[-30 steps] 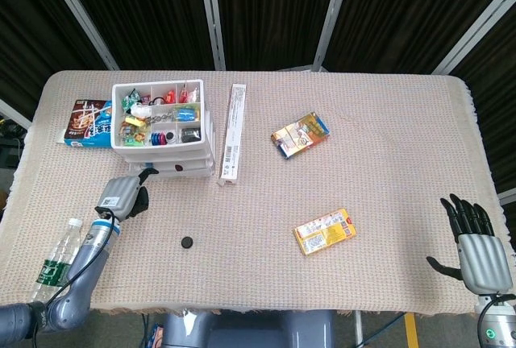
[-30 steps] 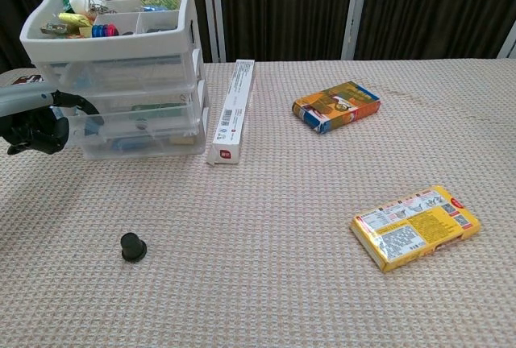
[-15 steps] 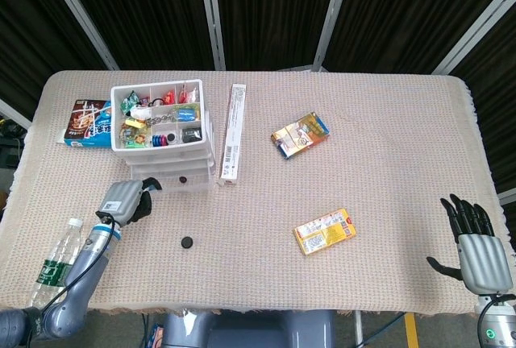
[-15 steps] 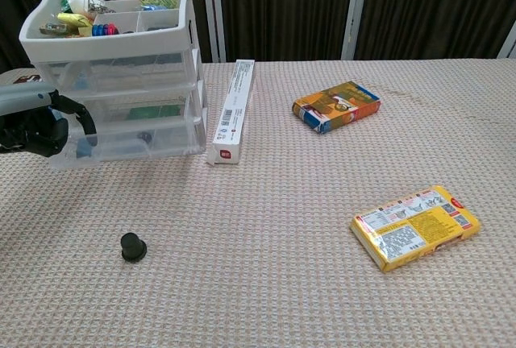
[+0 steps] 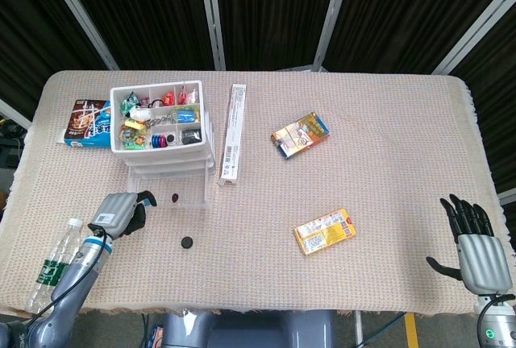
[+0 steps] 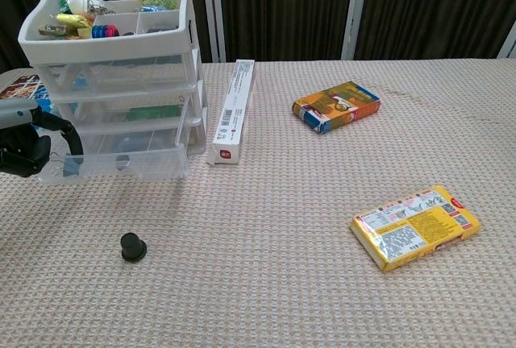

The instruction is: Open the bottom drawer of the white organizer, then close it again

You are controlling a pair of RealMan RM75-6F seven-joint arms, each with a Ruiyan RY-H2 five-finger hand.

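Note:
The white organizer (image 5: 159,118) (image 6: 113,38) stands at the table's far left, its top tray full of small coloured items. Its clear bottom drawer (image 5: 172,192) (image 6: 121,155) is pulled well out toward the front. My left hand (image 5: 118,213) (image 6: 28,148) grips the drawer's front left corner with a finger hooked over the rim. A small dark item lies inside the drawer. My right hand (image 5: 474,239) hovers open at the table's front right corner, far from the organizer, seen in the head view only.
A small black cap (image 5: 187,242) (image 6: 133,246) lies in front of the drawer. A long white box (image 5: 233,133) (image 6: 231,109) lies right of the organizer. A water bottle (image 5: 54,266), snack bag (image 5: 87,122), orange box (image 5: 300,134) and yellow box (image 5: 324,230) lie around.
My left hand has drawn back toward the table's front edge, pulling the bottom drawer from nearly closed to well out. The right hand has not moved.

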